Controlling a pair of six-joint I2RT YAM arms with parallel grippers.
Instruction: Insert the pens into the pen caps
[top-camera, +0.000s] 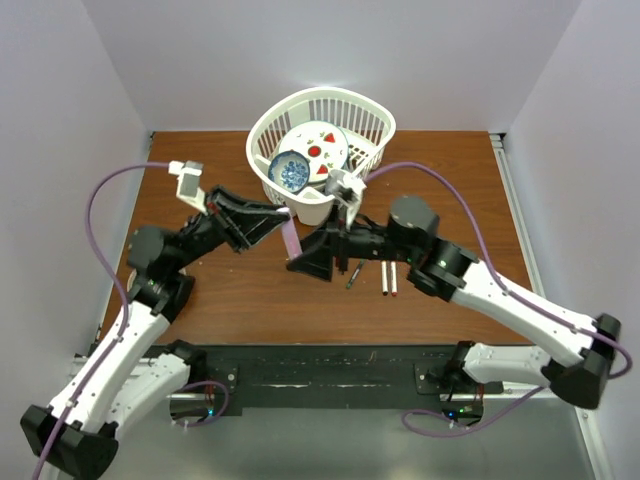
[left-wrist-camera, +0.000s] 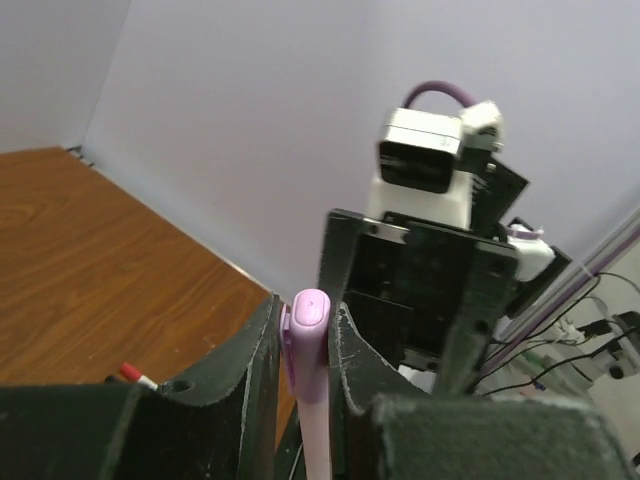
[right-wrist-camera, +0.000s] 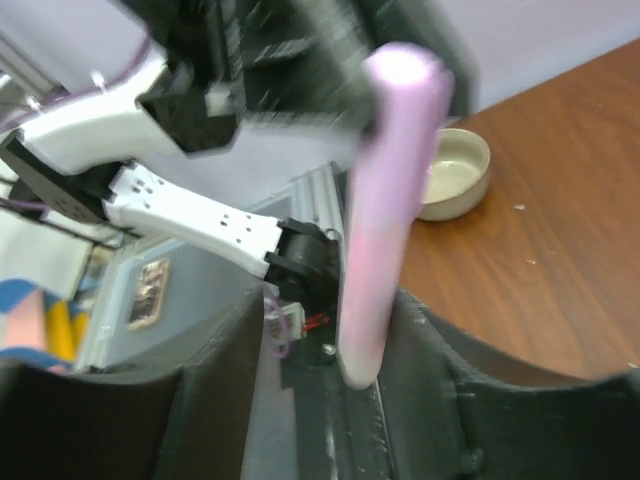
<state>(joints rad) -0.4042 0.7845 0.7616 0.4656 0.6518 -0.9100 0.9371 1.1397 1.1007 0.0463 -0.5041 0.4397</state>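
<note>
Pink marker (top-camera: 291, 241) hangs in the air over the middle of the table (top-camera: 240, 295), caught between the two arms that reach in from either side. On the left, the left claw (left-wrist-camera: 305, 330) is closed on it: in the left wrist view both dark fingers (left-wrist-camera: 255, 360) press against the barrel, and the marker's rounded end pokes out just past them. The marker stands tilted, with its lower end towards the near edge of the table.

Just to the right, the right claw (right-wrist-camera: 325, 340) stands around the same marker. Its jaws are parted wider than the barrel, with a plain gap on one side; whether the other finger touches the marker I cannot tell.

Behind the two claws sits a white basket (top-camera: 312, 208) holding a plate (top-camera: 330, 135) and a blue-patterned bowl (top-camera: 290, 170).

Further right, three pens lie on the table just beside the right arm: a thin dark grey pen (top-camera: 354, 273), then two white-barrelled pens (top-camera: 384, 278) side by side, close together and roughly parallel.

The right wrist view also shows a small tan dish (right-wrist-camera: 452, 175) resting on the wood beyond the marker.
</note>
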